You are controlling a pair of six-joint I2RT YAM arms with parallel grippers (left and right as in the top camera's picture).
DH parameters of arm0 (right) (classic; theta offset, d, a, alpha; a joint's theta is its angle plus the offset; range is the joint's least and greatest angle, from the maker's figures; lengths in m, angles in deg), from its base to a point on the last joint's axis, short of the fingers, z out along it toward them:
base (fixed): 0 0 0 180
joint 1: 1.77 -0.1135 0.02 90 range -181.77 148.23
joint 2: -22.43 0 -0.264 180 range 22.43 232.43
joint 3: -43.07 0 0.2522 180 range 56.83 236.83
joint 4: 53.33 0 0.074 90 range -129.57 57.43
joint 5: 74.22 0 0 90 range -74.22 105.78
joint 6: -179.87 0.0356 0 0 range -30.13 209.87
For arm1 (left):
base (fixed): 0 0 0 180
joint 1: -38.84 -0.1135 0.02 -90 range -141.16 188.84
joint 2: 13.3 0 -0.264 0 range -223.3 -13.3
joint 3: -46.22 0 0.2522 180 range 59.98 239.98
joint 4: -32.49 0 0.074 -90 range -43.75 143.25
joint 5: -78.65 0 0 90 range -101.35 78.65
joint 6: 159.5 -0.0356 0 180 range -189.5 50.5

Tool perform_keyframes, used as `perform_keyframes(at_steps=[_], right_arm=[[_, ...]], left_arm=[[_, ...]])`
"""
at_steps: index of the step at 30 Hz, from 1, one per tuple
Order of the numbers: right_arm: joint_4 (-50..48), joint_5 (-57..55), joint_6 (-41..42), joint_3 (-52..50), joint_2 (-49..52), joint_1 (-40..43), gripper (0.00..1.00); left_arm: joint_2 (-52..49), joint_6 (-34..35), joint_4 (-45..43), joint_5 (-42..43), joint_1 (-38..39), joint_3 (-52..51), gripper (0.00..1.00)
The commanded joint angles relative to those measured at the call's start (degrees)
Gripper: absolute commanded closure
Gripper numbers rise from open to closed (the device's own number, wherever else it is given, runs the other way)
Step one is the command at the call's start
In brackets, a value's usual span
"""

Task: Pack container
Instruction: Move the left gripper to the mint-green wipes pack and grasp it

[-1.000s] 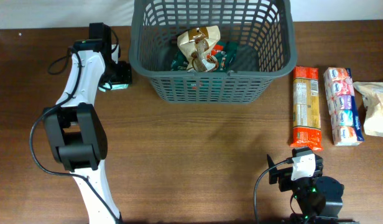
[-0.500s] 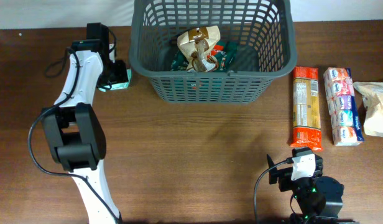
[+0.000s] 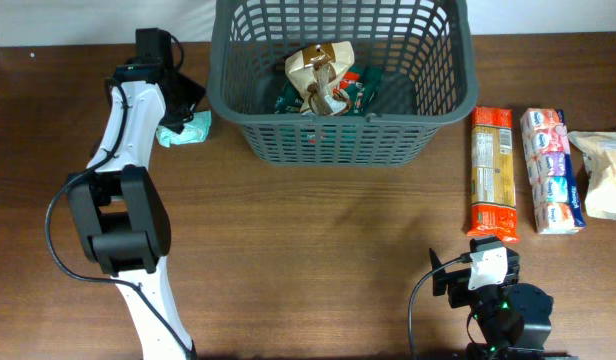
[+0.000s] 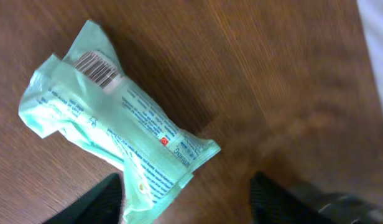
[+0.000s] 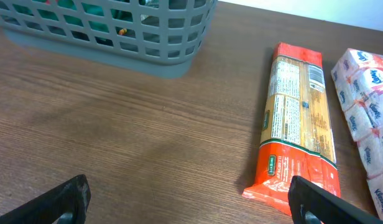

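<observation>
The container, a dark grey lattice basket (image 3: pixel 338 140), stands at the far middle of the table and holds a cream-brown bag (image 3: pixel 321 75) and green packets (image 3: pixel 360 88). A mint-green packet (image 3: pixel 189 128) lies on the table just left of the basket. My left gripper (image 3: pixel 178 100) hovers at its far side, open. In the left wrist view the packet (image 4: pixel 110 130) lies flat, its near end by my left finger (image 4: pixel 92 205), and the gripper (image 4: pixel 188 208) grips nothing. My right gripper (image 3: pixel 485 262) is open and empty at the front right.
An orange spaghetti pack (image 3: pixel 491 172) lies right of the basket, also in the right wrist view (image 5: pixel 298 124). Beside it lie a pink-white tissue pack (image 3: pixel 553 170) and a beige bag (image 3: pixel 608 175). The basket's corner (image 5: pixel 117 31) shows in the right wrist view.
My left gripper has drawn back toward the far edge, uncovering the mint packet, which stays on the table. The right arm has not moved.
</observation>
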Motion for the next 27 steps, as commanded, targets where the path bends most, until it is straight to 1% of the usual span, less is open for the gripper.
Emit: perform_keyframes(at_steps=[1, 2, 4, 6, 11, 19, 27], right_arm=[[0.07, 0.31, 0.68, -0.31, -0.37, -0.42, 0.01], [0.07, 0.31, 0.68, -0.31, -0.37, -0.42, 0.01], [0.07, 0.31, 0.68, -0.31, -0.37, -0.42, 0.01], [0.07, 0.31, 0.68, -0.31, -0.37, -0.42, 0.01], [0.07, 0.31, 0.68, -0.31, -0.37, -0.42, 0.01], [0.07, 0.31, 0.68, -0.31, -0.37, -0.42, 0.01], [0.07, 0.31, 0.68, -0.31, -0.37, -0.42, 0.01]], left_arm=[[-1.27, 14.71, -0.33, -1.51, -0.07, 0.09, 0.44], [-1.31, 15.91, -0.39, -1.86, -0.07, 0.09, 0.41], [-1.55, 17.84, -0.39, -2.64, -0.07, 0.09, 0.28], [-1.90, 18.12, -0.33, -2.82, -0.07, 0.09, 0.17], [-3.04, 18.12, 0.79, -3.10, -0.11, 0.09, 0.16], [-4.42, 18.12, 1.36, -5.86, -0.20, 0.04, 0.16], [-7.65, 18.12, 1.57, -5.84, -0.20, 0.04, 0.16]])
